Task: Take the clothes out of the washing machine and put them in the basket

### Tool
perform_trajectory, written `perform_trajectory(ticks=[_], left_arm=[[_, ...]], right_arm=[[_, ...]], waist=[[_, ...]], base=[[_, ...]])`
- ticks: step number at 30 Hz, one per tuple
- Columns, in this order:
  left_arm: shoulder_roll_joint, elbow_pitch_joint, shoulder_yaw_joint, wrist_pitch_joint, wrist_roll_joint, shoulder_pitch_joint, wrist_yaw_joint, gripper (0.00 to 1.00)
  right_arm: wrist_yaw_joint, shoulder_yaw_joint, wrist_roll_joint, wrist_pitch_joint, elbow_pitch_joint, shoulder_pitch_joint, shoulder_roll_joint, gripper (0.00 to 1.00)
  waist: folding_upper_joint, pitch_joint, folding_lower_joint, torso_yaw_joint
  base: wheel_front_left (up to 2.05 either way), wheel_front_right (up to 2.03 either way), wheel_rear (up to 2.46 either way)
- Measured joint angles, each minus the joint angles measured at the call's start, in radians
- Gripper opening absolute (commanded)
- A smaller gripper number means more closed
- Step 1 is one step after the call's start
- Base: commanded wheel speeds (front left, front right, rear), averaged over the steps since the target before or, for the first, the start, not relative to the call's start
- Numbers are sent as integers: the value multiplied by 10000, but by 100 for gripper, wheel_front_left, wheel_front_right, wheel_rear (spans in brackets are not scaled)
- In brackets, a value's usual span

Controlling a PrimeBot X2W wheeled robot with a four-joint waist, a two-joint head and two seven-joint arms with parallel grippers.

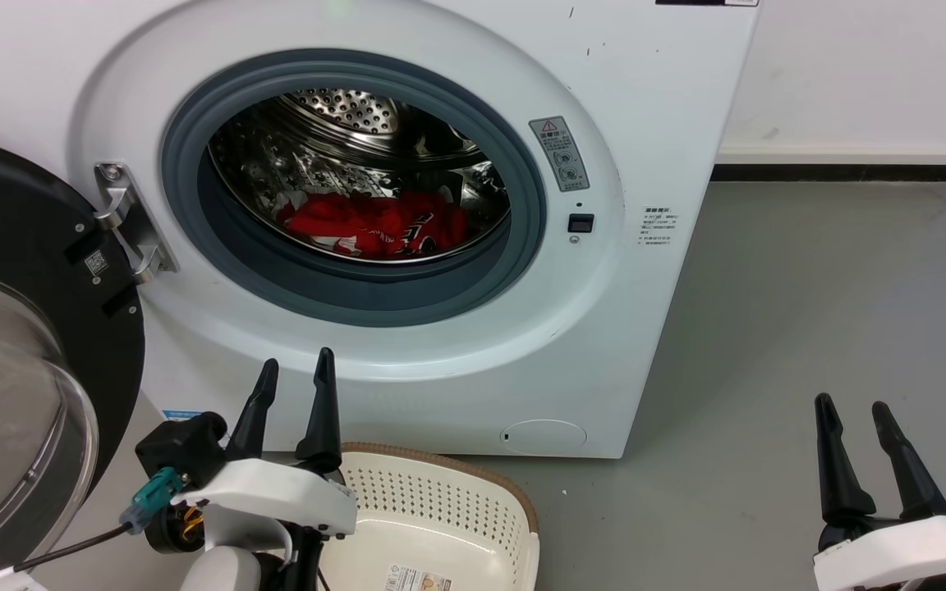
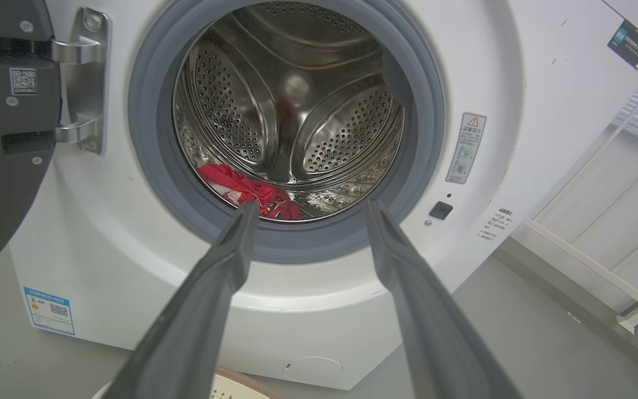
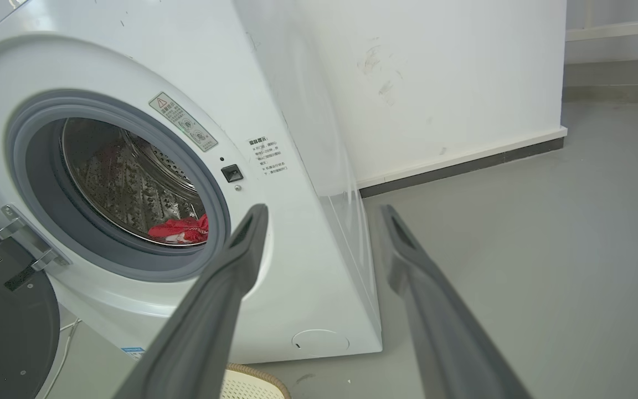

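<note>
Well beyond the parted left hand [image 1: 298,361] and parted right hand [image 1: 852,404], clothes [image 1: 374,223] inside the washing machine [image 1: 604,328].

Shiny perforated steel drum [image 1: 342,111], matt rubber seal [image 1: 358,295], soft red clothes [image 1: 374,226].

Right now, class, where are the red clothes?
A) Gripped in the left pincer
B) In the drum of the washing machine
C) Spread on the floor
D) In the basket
B: the clothes lie at the bottom of the washing machine drum; the visible part of the basket has none, and the left pincer and right pincer are open, holding nothing.
</note>
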Motion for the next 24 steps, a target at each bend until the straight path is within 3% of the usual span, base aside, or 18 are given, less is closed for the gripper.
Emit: perform_trajectory(ticks=[24], left_arm=[[174, 278, -395, -497, 2426, -58, 261, 100]], right_arm=[[4, -174, -2504, 196, -531, 393, 27, 100]], waist=[[0, -68, 0, 228]], base=[[0, 0, 0]])
